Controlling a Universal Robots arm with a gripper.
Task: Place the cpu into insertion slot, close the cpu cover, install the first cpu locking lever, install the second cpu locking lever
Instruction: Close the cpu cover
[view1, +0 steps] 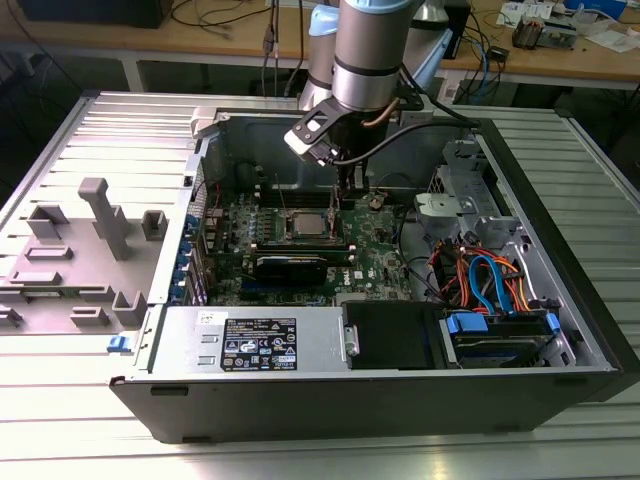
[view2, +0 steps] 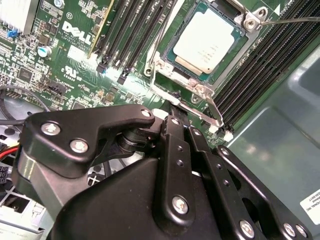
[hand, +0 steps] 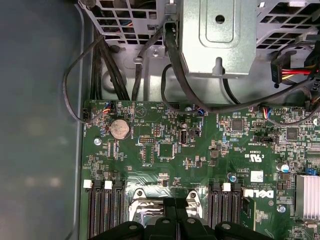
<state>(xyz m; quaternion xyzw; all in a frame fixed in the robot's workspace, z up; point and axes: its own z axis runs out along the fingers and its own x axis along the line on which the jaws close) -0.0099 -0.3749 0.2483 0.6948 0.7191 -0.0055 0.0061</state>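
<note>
One light, stiff but fragile chip, the cpu (view2: 207, 42) lies flat in the window of the cpu cover (view2: 227, 59) (edges only if grabbing it), and the gripper (view2: 176, 116) just beside that cover looks closed up, on nothing.

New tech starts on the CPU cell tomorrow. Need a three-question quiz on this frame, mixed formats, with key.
1. True or false: the cpu lies in the insertion slot.
2. Pick one. The tool is nearest to: A a drive bay; B the insertion slot's rim; C the power supply.
3. Name the round silvery part on the motherboard in the first wrist view.

Key: 1 true; 2 B; 3 coin-cell battery.
</note>
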